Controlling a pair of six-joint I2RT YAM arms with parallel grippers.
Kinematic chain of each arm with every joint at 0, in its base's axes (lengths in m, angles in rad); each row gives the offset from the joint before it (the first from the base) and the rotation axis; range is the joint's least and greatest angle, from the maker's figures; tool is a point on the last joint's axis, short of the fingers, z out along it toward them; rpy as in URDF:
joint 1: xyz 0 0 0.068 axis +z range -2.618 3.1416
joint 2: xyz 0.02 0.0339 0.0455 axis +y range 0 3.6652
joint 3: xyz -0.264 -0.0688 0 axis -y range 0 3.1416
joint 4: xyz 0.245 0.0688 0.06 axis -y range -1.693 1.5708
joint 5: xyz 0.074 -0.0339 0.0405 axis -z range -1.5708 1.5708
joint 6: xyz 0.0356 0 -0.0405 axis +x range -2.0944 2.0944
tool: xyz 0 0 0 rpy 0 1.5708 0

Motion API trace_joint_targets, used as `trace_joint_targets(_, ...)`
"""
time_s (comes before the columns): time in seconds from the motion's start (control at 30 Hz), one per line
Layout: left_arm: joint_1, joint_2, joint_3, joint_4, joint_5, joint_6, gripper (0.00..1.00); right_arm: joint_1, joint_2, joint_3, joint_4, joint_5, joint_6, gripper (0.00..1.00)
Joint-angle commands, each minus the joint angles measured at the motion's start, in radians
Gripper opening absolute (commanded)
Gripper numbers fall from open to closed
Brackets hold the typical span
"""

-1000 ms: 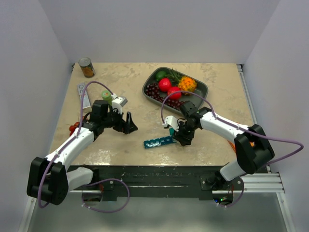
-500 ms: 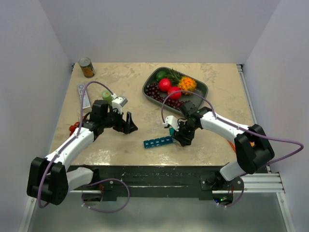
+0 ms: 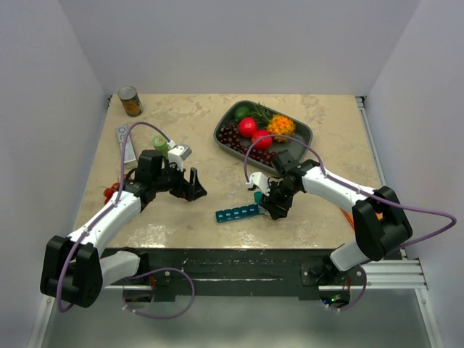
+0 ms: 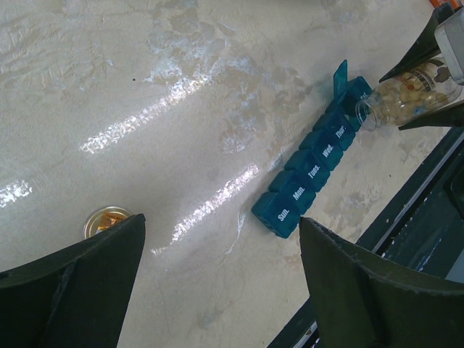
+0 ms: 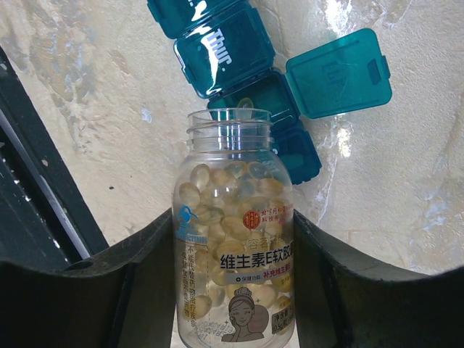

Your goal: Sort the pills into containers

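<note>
My right gripper (image 5: 232,226) is shut on a small clear bottle (image 5: 233,246) full of tan-yellow pills (image 5: 217,196). The bottle is uncapped and tipped, its mouth over an open compartment (image 5: 255,96) of the teal containers strip (image 5: 217,45), whose lid (image 5: 338,72) stands raised. From above, that gripper (image 3: 275,204) sits at the right end of the strip (image 3: 237,213). My left gripper (image 3: 193,188) hovers open to the strip's left with nothing between its fingers. The left wrist view shows the strip (image 4: 310,175) with day labels and the tipped bottle (image 4: 403,97).
A round bottle cap (image 4: 105,220) lies on the table near my left finger. A grey fruit tray (image 3: 301,133) stands at the back right. A can (image 3: 130,101), a green bottle (image 3: 160,143) and a flat box (image 3: 125,142) are at the back left. The table's front edge runs just below the strip.
My right gripper has stayed in place with the bottle. The left arm and the strip have stayed where they were.
</note>
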Motion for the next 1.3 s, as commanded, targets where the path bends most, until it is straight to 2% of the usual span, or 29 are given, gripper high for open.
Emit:
trace_joint_targets(0.0, -0.007, -0.020, 0.019, 0.029, 0.016, 0.026, 0.91, -0.007, -0.011, 0.033, -0.005, -0.040, 0.011, 0.05)
trace_joint_targets(1.27, -0.008, -0.032, 0.019, 0.027, 0.013, 0.027, 0.90, -0.057, 0.006, 0.048, -0.019, -0.129, 0.017, 0.05)
